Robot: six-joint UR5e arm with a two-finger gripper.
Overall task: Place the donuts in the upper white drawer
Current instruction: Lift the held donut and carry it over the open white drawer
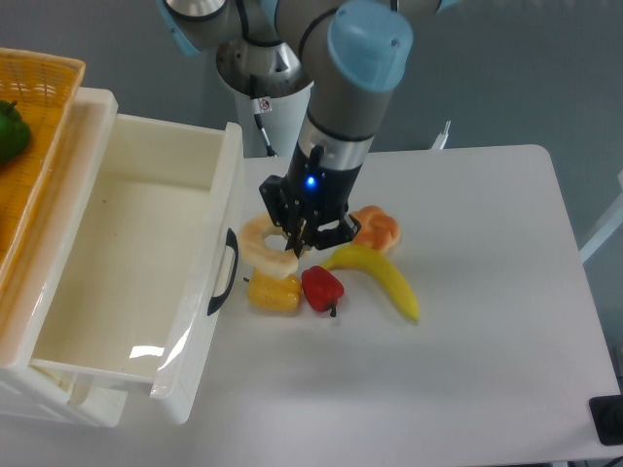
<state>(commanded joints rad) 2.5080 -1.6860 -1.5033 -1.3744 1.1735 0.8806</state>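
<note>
At frame centre, the black two-finger gripper (pixel 295 236) clamps the pale beige ring donut (pixel 265 246) above the yellow toy pepper (pixel 274 292), just right of the open glossy white plastic drawer (pixel 146 263). The orange-brown knotted donut (pixel 378 230) lies on the white table (pixel 487 321).

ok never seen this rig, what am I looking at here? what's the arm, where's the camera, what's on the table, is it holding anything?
It's one grey-and-blue robot arm with a two-finger gripper, filmed by a single fixed camera looking down at a white table. The gripper is shut on a pale ring donut, held above the table next to the open white drawer, which looks empty inside. A second, orange-brown donut lies on the table just behind the arm. Also on the table: a yellow pepper, a red pepper and a banana. At far left, an orange wicker basket holds something green.
</note>
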